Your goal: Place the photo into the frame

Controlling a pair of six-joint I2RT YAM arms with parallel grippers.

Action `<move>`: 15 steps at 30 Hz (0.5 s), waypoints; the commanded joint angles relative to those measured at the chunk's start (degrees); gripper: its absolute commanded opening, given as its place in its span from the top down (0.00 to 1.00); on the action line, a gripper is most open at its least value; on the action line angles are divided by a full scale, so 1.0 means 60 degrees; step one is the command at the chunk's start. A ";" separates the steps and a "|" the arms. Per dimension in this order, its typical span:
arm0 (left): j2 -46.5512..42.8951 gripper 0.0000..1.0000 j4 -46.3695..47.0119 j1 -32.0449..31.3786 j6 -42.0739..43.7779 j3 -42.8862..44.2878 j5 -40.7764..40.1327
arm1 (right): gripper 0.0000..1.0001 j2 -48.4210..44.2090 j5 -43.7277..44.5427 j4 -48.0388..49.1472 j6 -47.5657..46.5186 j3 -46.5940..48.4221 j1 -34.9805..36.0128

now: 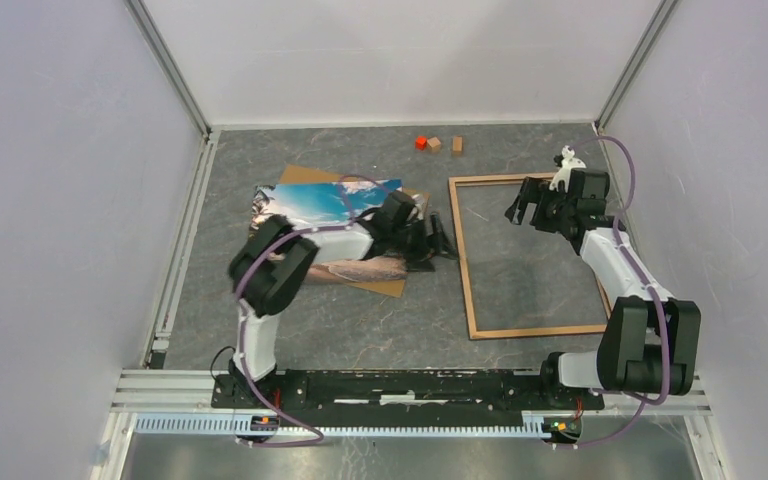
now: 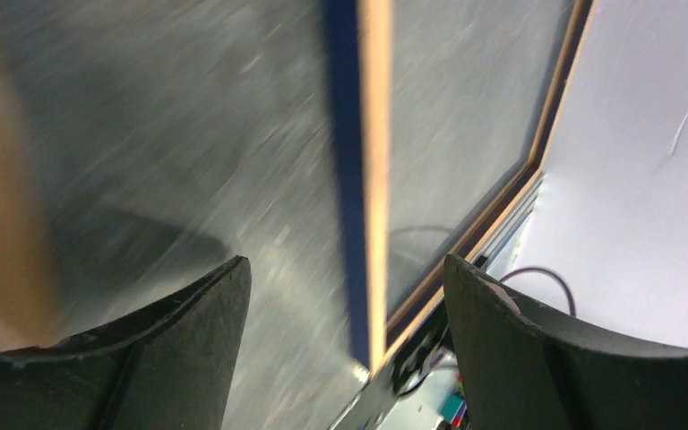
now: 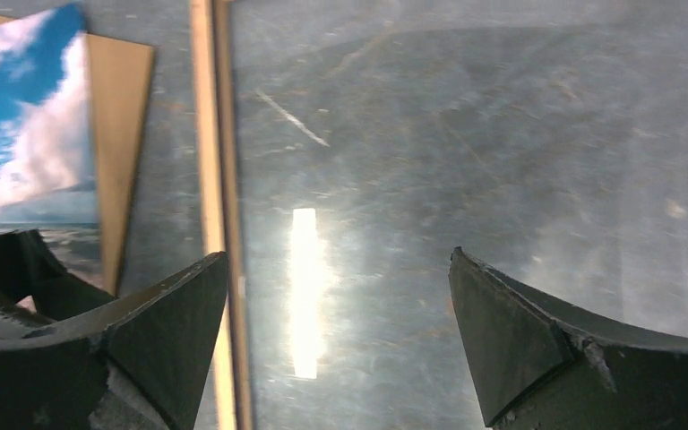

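Note:
The frame (image 1: 463, 260), thin light-wood rails, lies flat on the grey table at right of centre. The photo (image 1: 320, 203), blue sky and clouds, lies left of it on a brown backing board (image 1: 392, 287), partly hidden by my left arm. My left gripper (image 1: 443, 243) is open, low over the table between the photo and the frame's left rail. In the left wrist view that rail (image 2: 376, 179) runs between the open gripper (image 2: 348, 264), untouched. My right gripper (image 1: 525, 205) hangs open over the frame's upper inside. It (image 3: 339, 260) holds nothing, with the rail (image 3: 208, 134) and photo (image 3: 27, 134) to its left.
Three small blocks, one red (image 1: 421, 142) and two wooden (image 1: 457, 144), sit by the back wall. White walls enclose the table on three sides. The backing board (image 3: 121, 134) sticks out past the photo's edge toward the frame.

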 commanded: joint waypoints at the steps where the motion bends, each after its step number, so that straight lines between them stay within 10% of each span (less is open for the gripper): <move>1: -0.3633 0.14 -0.0458 0.1369 0.1549 -0.2365 -0.0112 | 0.02 0.0156 -0.1271 0.1139 0.0899 0.0195 0.0733; 8: -0.8283 0.07 -0.4295 0.4090 0.3597 -0.4493 -0.1920 | 0.02 0.0651 -0.1642 0.4635 0.4294 -0.1397 0.4334; 15: -0.8392 0.03 -0.3448 0.6141 0.2296 -0.5408 -0.2111 | 0.04 0.1191 -0.0745 0.8373 0.8000 -0.3590 0.6244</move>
